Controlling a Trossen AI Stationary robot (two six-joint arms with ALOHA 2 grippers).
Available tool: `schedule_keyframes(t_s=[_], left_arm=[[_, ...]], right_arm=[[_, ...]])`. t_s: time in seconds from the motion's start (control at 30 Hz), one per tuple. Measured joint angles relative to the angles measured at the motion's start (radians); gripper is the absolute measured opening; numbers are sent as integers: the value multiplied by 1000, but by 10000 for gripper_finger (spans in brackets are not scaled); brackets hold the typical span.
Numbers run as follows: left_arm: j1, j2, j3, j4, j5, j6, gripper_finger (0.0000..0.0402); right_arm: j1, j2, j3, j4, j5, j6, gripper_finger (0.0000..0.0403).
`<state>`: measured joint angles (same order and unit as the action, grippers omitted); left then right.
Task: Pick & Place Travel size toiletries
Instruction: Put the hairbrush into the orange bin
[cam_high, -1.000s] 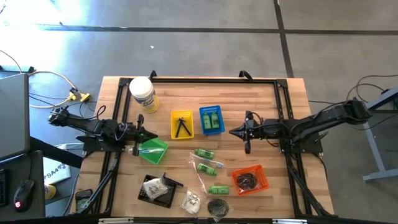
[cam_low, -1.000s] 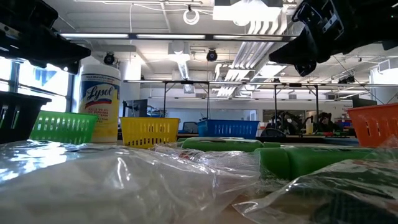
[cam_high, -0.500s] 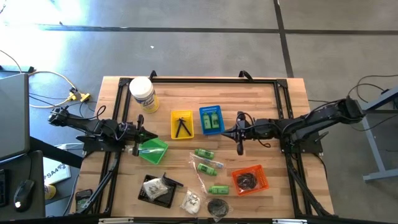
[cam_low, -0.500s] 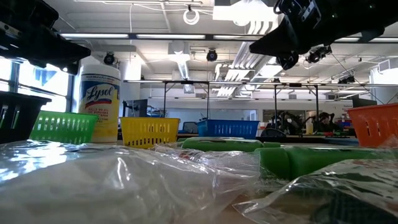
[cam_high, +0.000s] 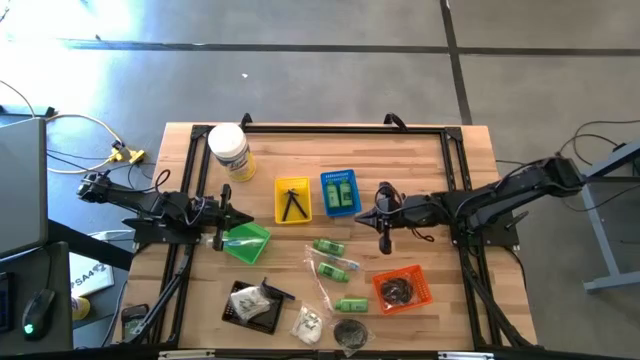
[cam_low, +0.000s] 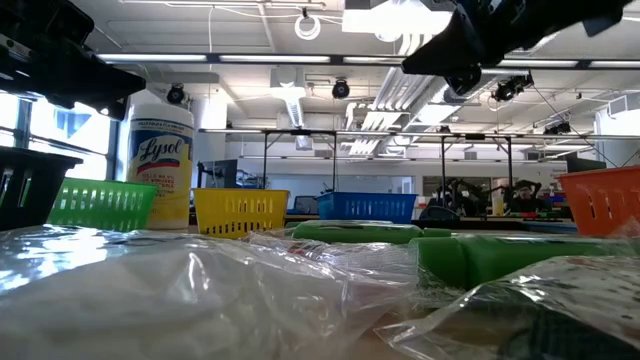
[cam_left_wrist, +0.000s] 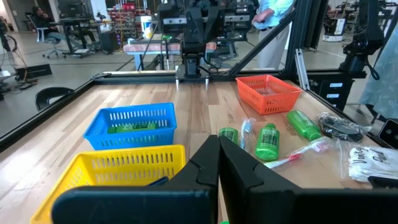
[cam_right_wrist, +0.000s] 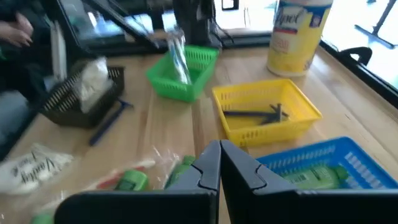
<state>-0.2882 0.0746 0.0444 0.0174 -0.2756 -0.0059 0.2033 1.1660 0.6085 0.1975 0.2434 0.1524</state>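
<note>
A butcher-block wooden tabletop (cam_high: 420, 150), ringed by a black metal frame, carries both dark arms; its near edge runs out of the overhead view. The white jar (cam_high: 229, 150) near the far left corner wears a yellow label reading "Lysol", its smaller print too fine to read. Four latticed plastic baskets sit mid-table: green (cam_high: 247, 242), yellow (cam_high: 292, 200) holding thin black pieces (cam_high: 291, 206), blue (cam_high: 340, 192) holding green bottles (cam_high: 342, 189), and orange (cam_high: 402, 288) with dark contents that are hard to make out. A black tray (cam_high: 253, 305) by the near edge holds a crinkled clear packet (cam_high: 249, 298). Loose green bottles (cam_high: 328, 247) lie between the baskets, with more clear packets (cam_high: 307, 322) at the near edge, partly cut off. The left gripper (cam_high: 224, 215), fingers pressed together and empty, hangs at the green basket's left rim. The right gripper (cam_high: 381, 218), likewise clenched on nothing, hovers just right of the blue basket. From table height, blurred plastic wrap fills the foreground.
</note>
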Motion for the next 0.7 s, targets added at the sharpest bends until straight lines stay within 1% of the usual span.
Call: schedule_keyframes(t_s=[0.07, 0.17, 0.53, 0.7], left_arm=[[0, 0, 0, 0, 0, 0, 0], [0, 0, 0, 1, 0, 0, 0], [0, 0, 0, 2, 0, -29, 0], [0, 0, 0, 3, 0, -29, 0]], right_arm=[[10, 7, 50, -86, 17, 0, 2], [26, 19, 93, -128, 15, 0, 2], [116, 62, 109, -96, 13, 8, 2], [134, 107, 123, -88, -46, 22, 2]])
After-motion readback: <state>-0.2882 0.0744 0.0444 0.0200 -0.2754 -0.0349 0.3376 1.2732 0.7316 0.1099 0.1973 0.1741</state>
